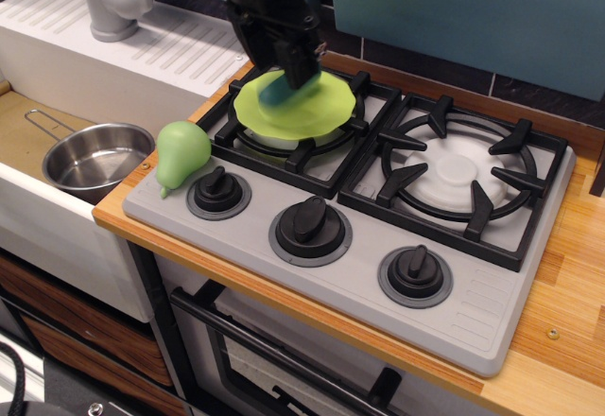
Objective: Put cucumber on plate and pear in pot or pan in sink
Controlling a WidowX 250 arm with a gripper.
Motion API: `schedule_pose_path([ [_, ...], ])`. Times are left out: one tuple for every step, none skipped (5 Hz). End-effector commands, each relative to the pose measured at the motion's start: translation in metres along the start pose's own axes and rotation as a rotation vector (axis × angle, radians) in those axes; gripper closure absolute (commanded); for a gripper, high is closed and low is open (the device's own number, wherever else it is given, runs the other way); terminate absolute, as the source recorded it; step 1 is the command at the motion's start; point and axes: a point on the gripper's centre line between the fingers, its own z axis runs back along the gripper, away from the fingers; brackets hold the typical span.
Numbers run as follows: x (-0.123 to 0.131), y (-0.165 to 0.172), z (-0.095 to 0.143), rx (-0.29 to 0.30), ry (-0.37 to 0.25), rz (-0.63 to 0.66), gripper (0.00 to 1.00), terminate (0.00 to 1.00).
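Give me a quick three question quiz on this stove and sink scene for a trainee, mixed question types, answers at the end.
1. True or false: the pear already lies inside the pot.
2. Which burner holds the plate? A) back left B) right C) none
3. Fill in: the claw is over the plate, with the ______ at its tips.

Key
1. False; it stands on the stove's left edge, beside a knob, while the pot sits in the sink.
2. A
3. cucumber

plate (312, 109) lime | cucumber (277, 92) teal (dark) | pear (180, 154) pale green | pot (95, 161) silver
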Motion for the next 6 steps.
schedule_pose_path([
  [0.016,-0.01,0.008,0.017,-0.035,0.011,0.0,0.0],
  [0.029,-0.027,0.02,0.059,-0.015,-0.013,0.0,0.0],
  [0.029,-0.027,0.02,0.059,-0.015,-0.013,0.0,0.0],
  [0.029,-0.027,0.02,0.059,-0.015,-0.013,0.0,0.0],
  [0.029,-0.027,0.02,0.059,-0.015,-0.013,0.0,0.0],
  [0.029,-0.027,0.02,0.059,-0.015,-0.013,0.0,0.0],
])
